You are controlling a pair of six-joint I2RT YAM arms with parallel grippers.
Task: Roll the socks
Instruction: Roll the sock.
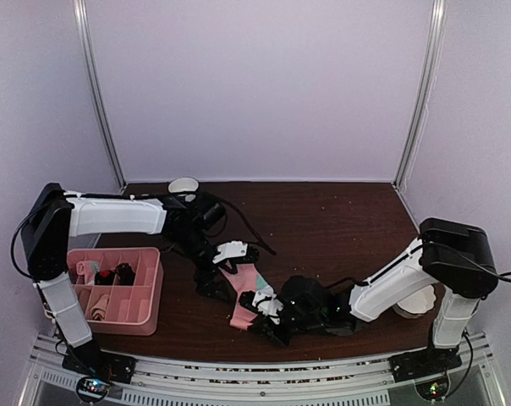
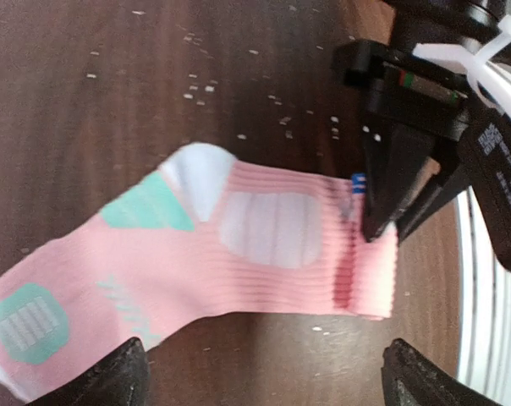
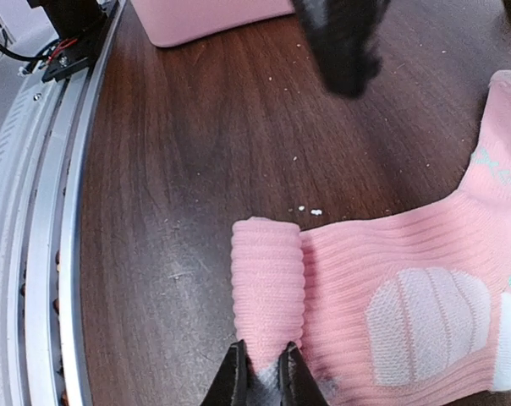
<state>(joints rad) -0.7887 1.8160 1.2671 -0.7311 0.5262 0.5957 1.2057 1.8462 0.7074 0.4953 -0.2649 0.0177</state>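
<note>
A pink sock (image 1: 245,298) with mint-green patches lies flat on the dark wooden table; it also shows in the left wrist view (image 2: 239,254) and the right wrist view (image 3: 408,279). Its end nearest the table front is folded over into a small roll (image 3: 268,283). My right gripper (image 3: 262,376) is shut on that rolled end (image 2: 374,262). My left gripper (image 2: 264,372) is open, its fingertips (image 2: 112,372) spread wide well above the table beside the sock's long edge, holding nothing. The argyle socks are not clearly seen.
A pink divided tray (image 1: 150,292) with small items stands at the front left. A white cup (image 1: 184,184) sits at the back, a white object (image 1: 416,300) by the right arm. The metal rail (image 3: 35,220) runs along the table's front edge.
</note>
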